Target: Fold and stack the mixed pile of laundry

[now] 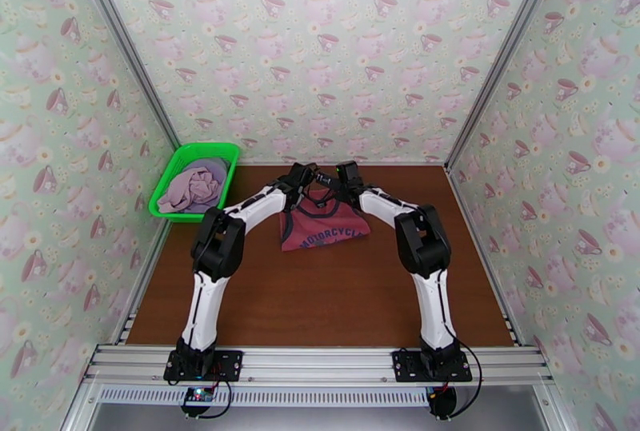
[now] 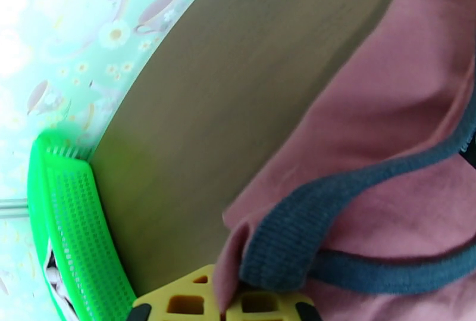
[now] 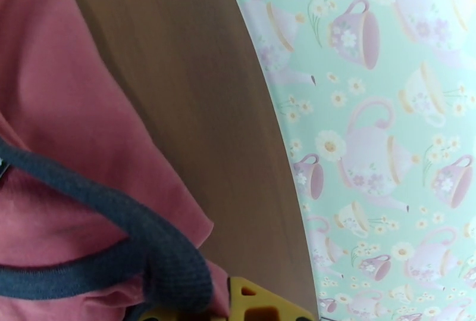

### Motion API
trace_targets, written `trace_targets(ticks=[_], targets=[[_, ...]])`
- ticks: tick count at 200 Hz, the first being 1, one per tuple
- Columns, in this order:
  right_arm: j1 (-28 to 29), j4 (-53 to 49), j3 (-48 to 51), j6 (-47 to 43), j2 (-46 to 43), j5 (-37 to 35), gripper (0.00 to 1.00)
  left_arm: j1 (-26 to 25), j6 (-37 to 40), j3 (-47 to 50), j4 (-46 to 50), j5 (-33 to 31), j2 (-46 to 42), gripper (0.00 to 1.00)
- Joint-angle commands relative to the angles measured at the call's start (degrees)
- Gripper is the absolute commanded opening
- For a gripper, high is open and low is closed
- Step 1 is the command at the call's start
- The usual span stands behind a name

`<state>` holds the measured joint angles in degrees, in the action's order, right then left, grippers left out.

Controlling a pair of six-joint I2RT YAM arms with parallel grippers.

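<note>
Left wrist view, bottom centre: left gripper (image 2: 223, 307) pinches the tank top (image 2: 387, 108) at its dark-trimmed shoulder; right gripper (image 3: 205, 310) likewise. Soft, light, floppy cloth; ribbed trim looks the surest hold.

Basket (image 1: 166, 182) left of tank top (image 1: 324, 230) — shirts (image 1: 192, 189) inside.

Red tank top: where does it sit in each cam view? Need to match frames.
Top external: tank top at centre, on the far half of the table, between the two arms.
Left wrist: right half, its dark trim running down to the bottom edge.
Right wrist: left side, trim at lower left.
Shared landmark: the brown table beside the cloth.
</note>
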<state>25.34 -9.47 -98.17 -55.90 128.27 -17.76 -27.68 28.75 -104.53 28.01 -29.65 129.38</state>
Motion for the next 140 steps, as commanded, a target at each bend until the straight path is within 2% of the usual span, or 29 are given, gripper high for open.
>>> trace_targets(ticks=[1,6,13,29,38,58,84,95,103,111,119,133,140], targets=[[-0.6,-0.8,-3.6,4.0,2.7,-2.3,0.15,1.2,0.2,-3.3,1.8,0.5,3.7,0.24],[-0.6,-0.9,-4.1,5.0,3.0,-2.6,0.23,1.5,-0.6,-3.8,2.1,-0.9,4.3,0.38],[-0.9,-0.9,-4.8,7.1,3.2,-2.8,0.34,1.8,-1.7,-4.7,2.4,-3.0,5.0,0.51],[-1.6,-1.4,-6.4,12.5,3.0,-3.1,0.52,2.5,-3.3,-6.5,3.7,-6.6,6.2,0.7],[-2.1,-2.1,-7.2,15.8,2.5,-3.1,0.58,2.8,-3.8,-7.0,3.6,-8.0,6.1,0.75],[-3.3,-3.6,-7.1,24.3,-0.9,-2.4,0.61,3.1,-5.0,-7.2,3.4,-10.1,4.0,0.83],[-3.9,-1.7,0.9,32.3,-10.5,0.7,0.61,2.7,-8.0,-5.8,4.5,-11.5,-3.1,0.84],[-3.9,-1.1,6.2,37.4,-15.7,2.3,0.63,2.3,-11.9,-5.5,7.6,-11.4,-6.9,0.85],[-3.9,-4.0,7.9,44.2,-18.7,2.1,0.65,2.0,-16.4,-5.9,11.8,-10.4,-9.4,0.85],[-3.9,-10.1,7.6,52.2,-20.7,1.6,0.65,1.8,-21.4,-6.1,16.9,-7.2,-11.5,0.83],[-3.9,-18.2,6.0,58.4,-21.6,3.0,0.6,1.8,-26.6,-5.8,22.3,-2.4,-13.3,0.79],[-3.8,-27.6,5.8,63.1,-22.2,11.2,0.47,1.8,-34.1,-2.1,26.7,7.7,-16.0,0.74],[-3.4,-28.1,7.9,64.2,-22.8,14.7,0.46,1.8,-37.0,1.2,26.0,13.8,-17.3,0.72]])
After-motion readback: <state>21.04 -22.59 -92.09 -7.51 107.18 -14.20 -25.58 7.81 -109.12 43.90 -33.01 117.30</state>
